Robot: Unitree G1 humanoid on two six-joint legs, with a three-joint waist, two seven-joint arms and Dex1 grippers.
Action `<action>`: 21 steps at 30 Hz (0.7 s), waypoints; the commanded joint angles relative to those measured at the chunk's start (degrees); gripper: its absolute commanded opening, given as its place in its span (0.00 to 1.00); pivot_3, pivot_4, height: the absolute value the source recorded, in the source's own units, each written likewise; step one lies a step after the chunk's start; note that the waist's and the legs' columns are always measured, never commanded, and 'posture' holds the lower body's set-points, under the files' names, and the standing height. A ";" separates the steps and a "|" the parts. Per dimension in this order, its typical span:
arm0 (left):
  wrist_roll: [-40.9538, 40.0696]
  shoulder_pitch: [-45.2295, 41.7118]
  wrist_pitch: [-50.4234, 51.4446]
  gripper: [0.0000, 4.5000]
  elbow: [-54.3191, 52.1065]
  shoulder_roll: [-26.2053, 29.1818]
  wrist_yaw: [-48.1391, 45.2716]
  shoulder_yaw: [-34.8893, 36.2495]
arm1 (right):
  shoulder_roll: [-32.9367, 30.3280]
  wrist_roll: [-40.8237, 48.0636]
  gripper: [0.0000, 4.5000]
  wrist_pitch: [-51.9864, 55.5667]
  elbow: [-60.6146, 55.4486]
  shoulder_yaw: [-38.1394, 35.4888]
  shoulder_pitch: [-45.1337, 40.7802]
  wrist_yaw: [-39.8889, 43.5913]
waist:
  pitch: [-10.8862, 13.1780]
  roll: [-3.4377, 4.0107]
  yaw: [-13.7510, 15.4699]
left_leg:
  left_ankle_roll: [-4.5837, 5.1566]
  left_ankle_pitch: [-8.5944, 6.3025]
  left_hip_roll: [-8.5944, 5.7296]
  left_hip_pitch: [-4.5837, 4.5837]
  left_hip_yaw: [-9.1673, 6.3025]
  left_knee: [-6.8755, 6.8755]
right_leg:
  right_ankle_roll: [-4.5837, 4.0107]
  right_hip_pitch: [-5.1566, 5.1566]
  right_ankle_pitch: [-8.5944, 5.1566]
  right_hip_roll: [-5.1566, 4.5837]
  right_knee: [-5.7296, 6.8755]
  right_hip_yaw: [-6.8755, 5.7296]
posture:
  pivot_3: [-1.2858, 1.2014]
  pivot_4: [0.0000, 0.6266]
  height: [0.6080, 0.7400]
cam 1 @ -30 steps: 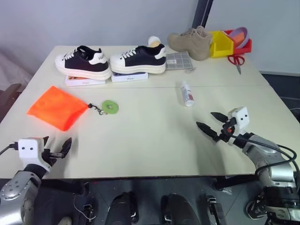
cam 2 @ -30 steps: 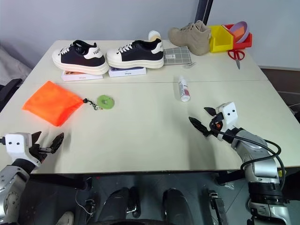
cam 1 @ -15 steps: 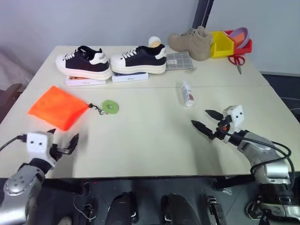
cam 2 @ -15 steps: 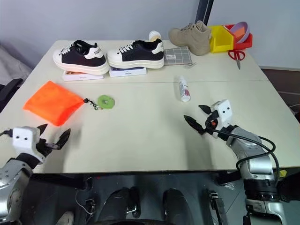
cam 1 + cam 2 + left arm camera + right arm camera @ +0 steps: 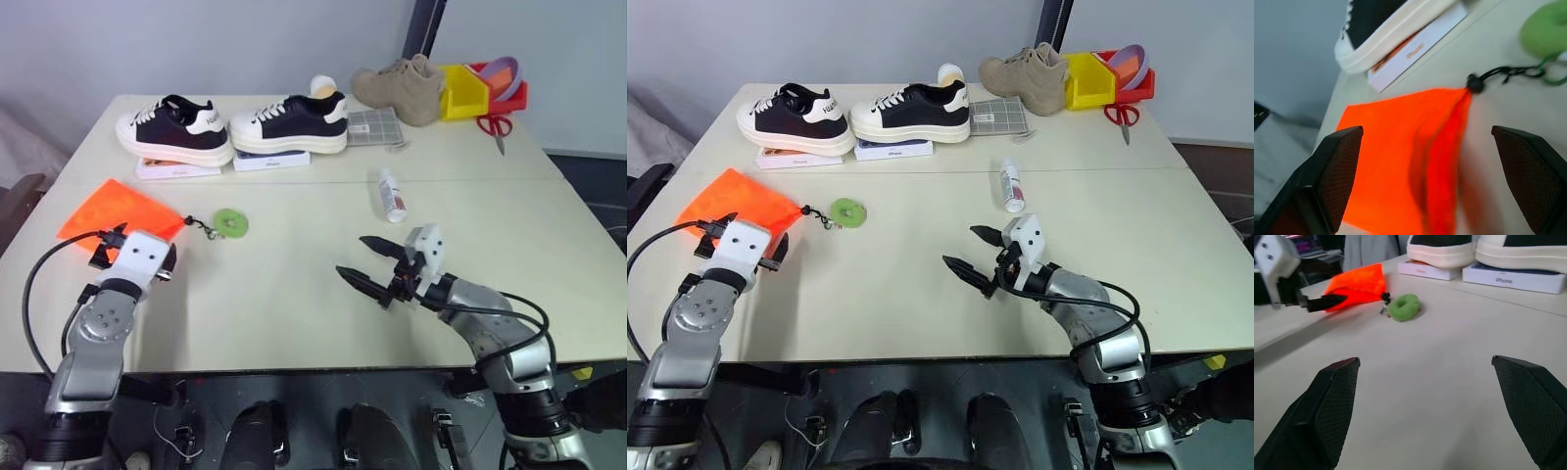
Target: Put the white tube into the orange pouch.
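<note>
1. Desk (image 5: 294, 323): carries every item; judging by the layout, the task has barely begun.
2. Orange pouch (image 5: 118, 208): lies flat near the left edge, nothing inside it as far as can be seen.
3. Left hand (image 5: 1425, 147): fingers apart, empty, poised over the pouch.
4. Right hand (image 5: 364, 262): fingers apart, empty, well short of the tube.
5. White tube (image 5: 392, 195): lies untouched mid-desk; grasping and insertion remain.
</note>
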 commanded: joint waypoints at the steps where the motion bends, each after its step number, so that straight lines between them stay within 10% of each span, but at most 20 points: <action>1: 3.26 -1.88 1.83 1.00 1.15 0.21 3.05 0.27 | 1.16 0.85 1.00 -0.11 -3.34 0.26 -0.43 -1.09 | 0.00 0.00 0.00 | 0.00 0.00 0.00 0.00 0.01 0.00 | 0.01 0.00 0.00 0.00 0.01 0.00 | 0.52 0.24 1.00; 17: 3.85 -8.31 -1.32 1.00 13.63 0.84 4.99 0.66 | 2.64 0.67 1.00 -0.49 -4.25 1.57 0.43 -3.00 | -0.02 -0.04 0.05 | -0.12 0.11 0.02 0.04 -0.01 0.12 | 0.07 -0.10 0.02 0.02 0.46 -0.01 | 0.52 0.24 1.00; 21: 3.55 -8.16 -2.66 0.60 13.57 1.22 4.98 1.06 | 2.70 0.51 1.00 -0.65 -4.03 1.78 0.28 -3.08 | -0.03 -0.05 0.04 | -0.12 0.11 0.01 0.04 -0.01 0.13 | 0.07 -0.10 0.02 0.03 0.47 -0.01 | 0.52 0.24 1.00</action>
